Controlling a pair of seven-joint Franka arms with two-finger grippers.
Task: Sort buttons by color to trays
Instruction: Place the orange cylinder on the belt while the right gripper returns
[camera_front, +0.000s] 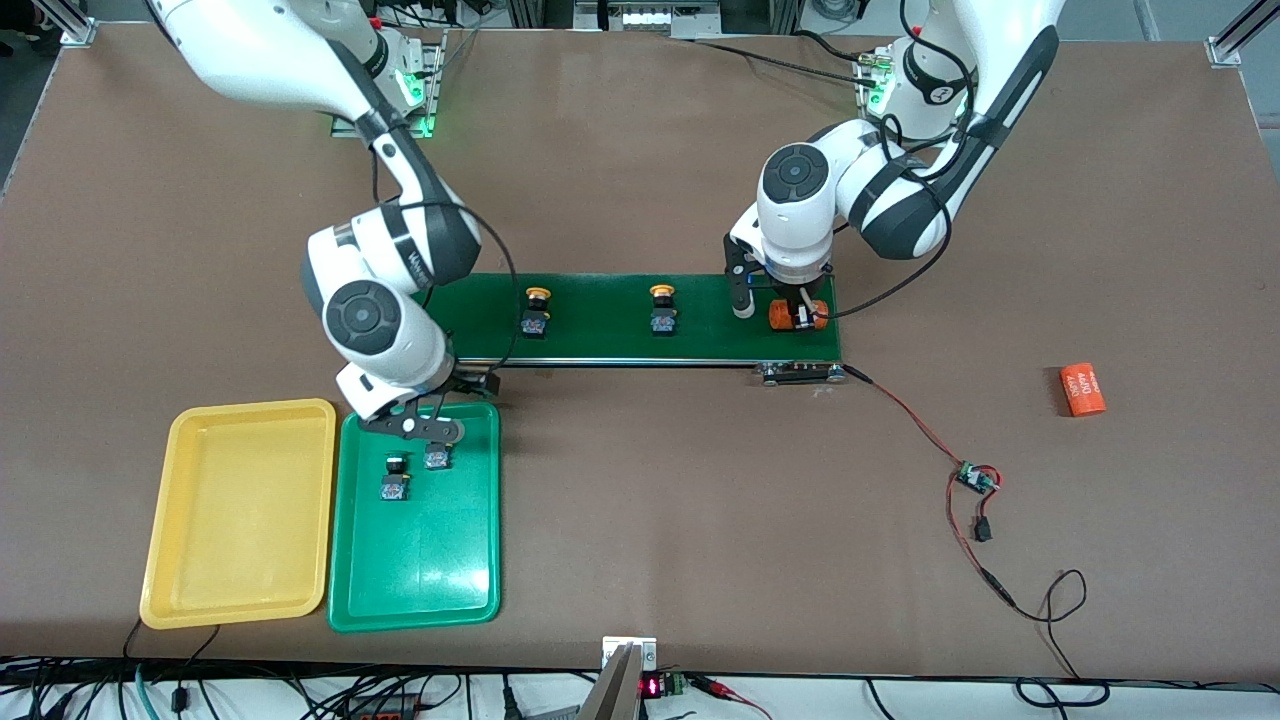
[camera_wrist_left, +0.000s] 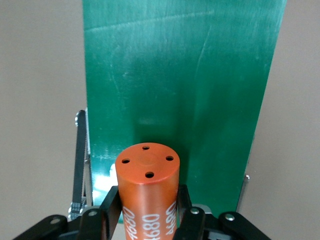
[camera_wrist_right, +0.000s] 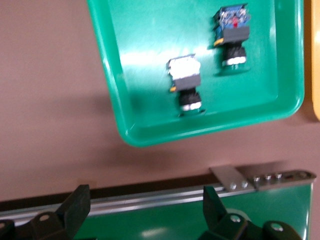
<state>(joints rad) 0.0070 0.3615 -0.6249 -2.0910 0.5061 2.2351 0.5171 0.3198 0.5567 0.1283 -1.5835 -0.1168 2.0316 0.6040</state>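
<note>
Green-cap buttons (camera_front: 412, 473) lie sideways; right claw (camera_front: 412, 428) released; left claw (camera_front: 797, 317) grasps orange cylinder (camera_front: 792, 315).

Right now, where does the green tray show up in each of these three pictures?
Front view: the green tray lies near the camera, beside the yellow tray, at the right arm's end.
Left wrist view: not in it.
Right wrist view: the green tray holds two buttons.
Shared landmark: the dark green conveyor belt appears in all three.
</note>
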